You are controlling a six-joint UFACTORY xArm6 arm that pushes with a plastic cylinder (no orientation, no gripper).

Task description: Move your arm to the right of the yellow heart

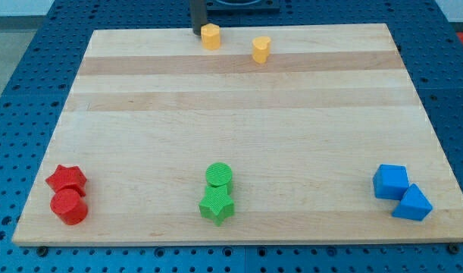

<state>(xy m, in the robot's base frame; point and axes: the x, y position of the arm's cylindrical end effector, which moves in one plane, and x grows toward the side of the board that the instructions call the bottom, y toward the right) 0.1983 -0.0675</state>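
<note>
My tip (198,33) is at the view's top edge of the wooden board (239,114), touching or just left of a yellow hexagon-like block (210,36). The yellow heart (261,49) stands to the right of that block and slightly lower in the view. The yellow hexagon-like block lies between my tip and the heart. The tip is well to the left of the heart. Only the lower part of the dark rod shows.
A red star (67,180) and a red cylinder (69,206) sit at the bottom left. A green cylinder (220,176) and a green star (217,205) sit at the bottom middle. A blue cube (390,182) and a blue triangle (413,203) sit at the bottom right.
</note>
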